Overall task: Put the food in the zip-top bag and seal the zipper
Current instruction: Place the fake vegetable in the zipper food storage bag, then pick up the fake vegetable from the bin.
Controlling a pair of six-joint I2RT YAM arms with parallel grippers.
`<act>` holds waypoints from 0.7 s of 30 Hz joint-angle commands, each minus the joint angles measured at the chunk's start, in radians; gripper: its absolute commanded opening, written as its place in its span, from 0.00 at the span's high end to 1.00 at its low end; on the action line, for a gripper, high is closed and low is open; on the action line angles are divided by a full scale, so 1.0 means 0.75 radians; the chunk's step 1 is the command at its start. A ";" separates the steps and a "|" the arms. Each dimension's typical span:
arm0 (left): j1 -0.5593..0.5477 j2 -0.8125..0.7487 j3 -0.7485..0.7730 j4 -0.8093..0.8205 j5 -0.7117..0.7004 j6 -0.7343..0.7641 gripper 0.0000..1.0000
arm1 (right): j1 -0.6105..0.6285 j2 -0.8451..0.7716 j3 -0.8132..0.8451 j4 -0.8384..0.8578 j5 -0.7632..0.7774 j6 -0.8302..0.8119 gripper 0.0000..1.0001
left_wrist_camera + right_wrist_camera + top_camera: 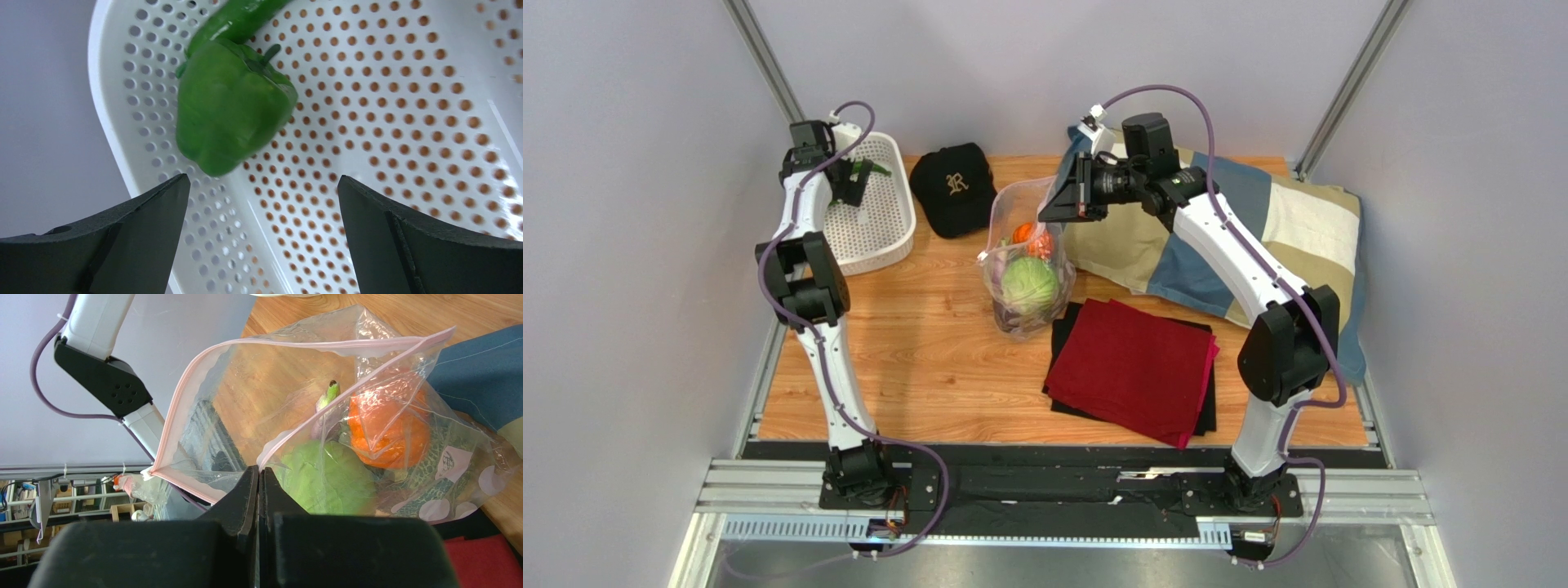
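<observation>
The clear zip-top bag [1024, 263] stands mid-table with its mouth held open. Inside it lie a pale green cabbage [322, 478], an orange pumpkin [387, 429], a purple eggplant's stem end [328, 395] and a netted melon [423, 478]. My right gripper [260, 470] is shut on the near strip of the pink zipper [184, 398]. My left gripper [261, 180] hangs open over the white basket [393, 110], just short of a green bell pepper [230, 107]. A long green pepper [239, 18] lies behind it.
A black cap [952, 184] sits between the basket [879, 233] and the bag. A red cloth [1134, 365] on a black one lies at the front right. A blue and beige cloth [1271, 233] covers the back right.
</observation>
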 commanded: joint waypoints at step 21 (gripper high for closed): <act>-0.033 0.335 0.185 0.397 -0.154 0.634 0.02 | -0.011 -0.060 -0.046 0.015 0.013 -0.034 1.00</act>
